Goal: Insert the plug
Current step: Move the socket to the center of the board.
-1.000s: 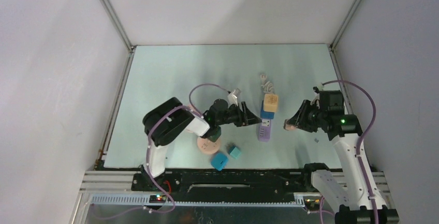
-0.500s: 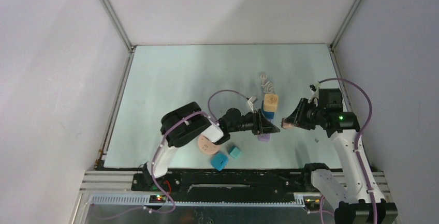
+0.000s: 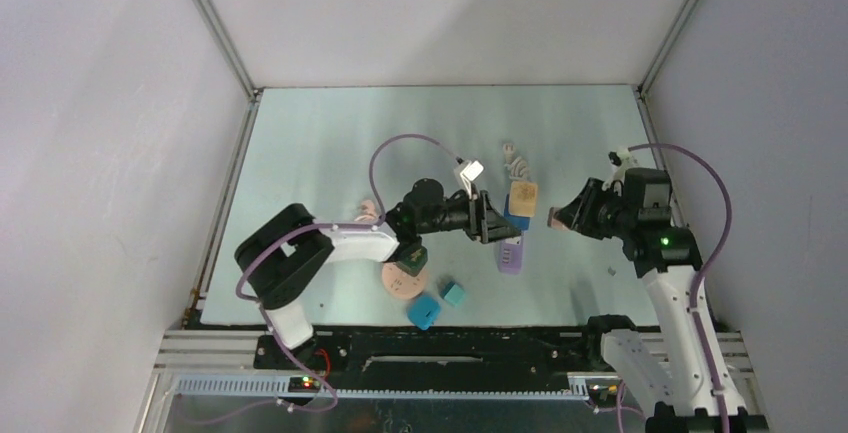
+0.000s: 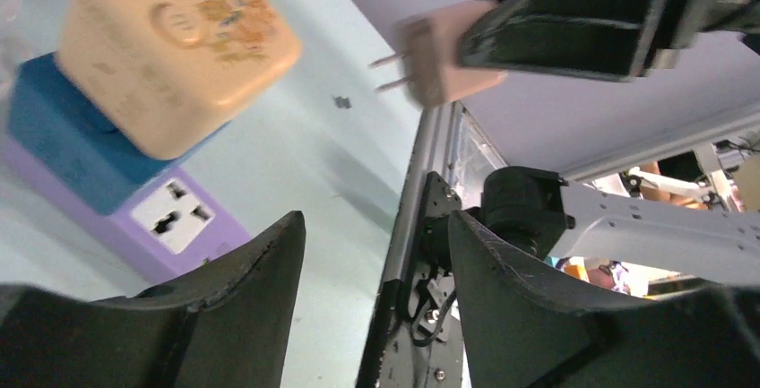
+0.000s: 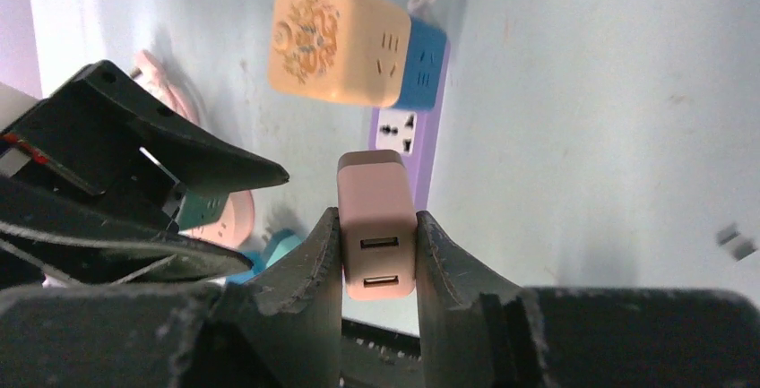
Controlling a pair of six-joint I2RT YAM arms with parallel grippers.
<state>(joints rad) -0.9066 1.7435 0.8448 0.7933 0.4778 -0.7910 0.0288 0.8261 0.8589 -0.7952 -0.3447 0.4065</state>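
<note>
Boxy, smooth pink plug [image 5: 378, 227]

A pale green table [image 3: 330, 153] is seen, on which a purple power strip [image 3: 511, 254], a round peach disc [image 3: 396, 285], two teal blocks [image 3: 424, 310] and a coiled white cord [image 3: 515, 165] are laid.

Both arms same build: left arm [image 3: 355, 243] & right arm [image 3: 678, 303] have glossy white shell links w/ black motor joints, each trailed by a thin lilac cable [image 3: 408, 136] that loops off the wrist. The left one's cable ends in a small white connector [image 3: 468, 169], and the right arm shows a green LED [image 3: 661, 241] on a black joint blk. Left gripper [image 4: 376, 227] & right gripper [image 5: 376, 218] are all black, w/ matte fingers [image 4: 242, 289], broad at the root, curving to a taper, inner edges scuffed & slightly rough.
</note>
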